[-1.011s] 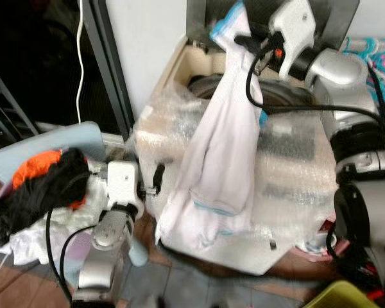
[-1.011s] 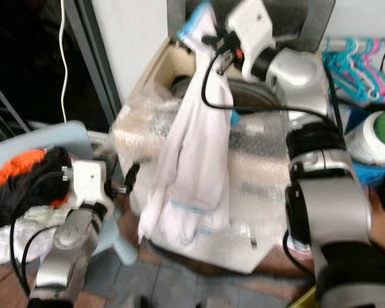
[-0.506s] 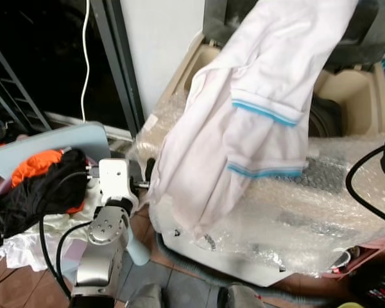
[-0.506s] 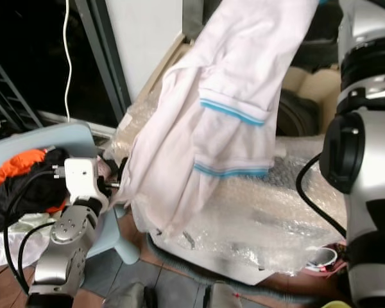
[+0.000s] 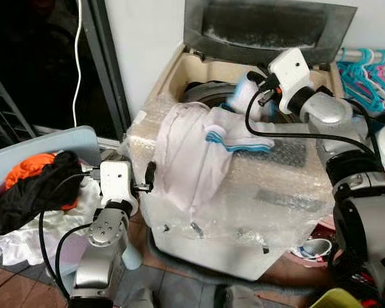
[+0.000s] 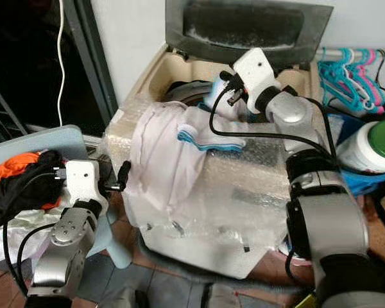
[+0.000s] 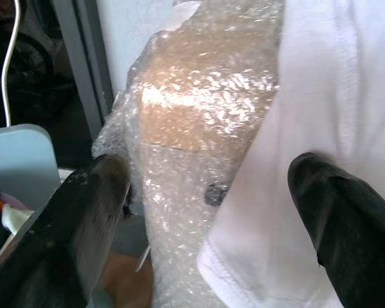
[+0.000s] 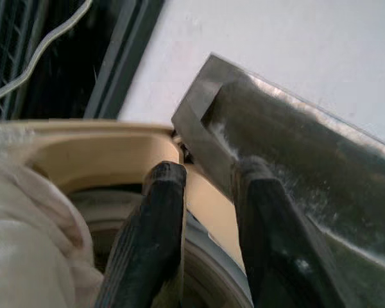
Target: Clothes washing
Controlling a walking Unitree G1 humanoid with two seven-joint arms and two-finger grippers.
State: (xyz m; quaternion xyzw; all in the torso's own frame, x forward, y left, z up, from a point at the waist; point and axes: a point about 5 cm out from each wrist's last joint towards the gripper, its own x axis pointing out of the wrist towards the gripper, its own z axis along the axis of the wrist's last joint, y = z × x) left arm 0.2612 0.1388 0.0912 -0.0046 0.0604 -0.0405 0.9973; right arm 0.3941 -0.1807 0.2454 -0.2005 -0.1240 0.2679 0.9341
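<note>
White polo shirt point(image 5: 199, 151) drapes over washing machine point(image 5: 276, 192) front rim beside the drum; right gripper point(image 8: 202, 186), fingers slightly parted and empty, should regrip the bunched collar and push inward.

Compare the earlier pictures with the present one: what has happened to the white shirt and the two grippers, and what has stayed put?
The right gripper has come down from holding the white shirt aloft. The shirt now lies draped over the washing machine's bubble-wrapped front edge, part of it at the drum opening. The gripper has let go. The left gripper stays open beside the machine; the clothes pile is unchanged.
</note>
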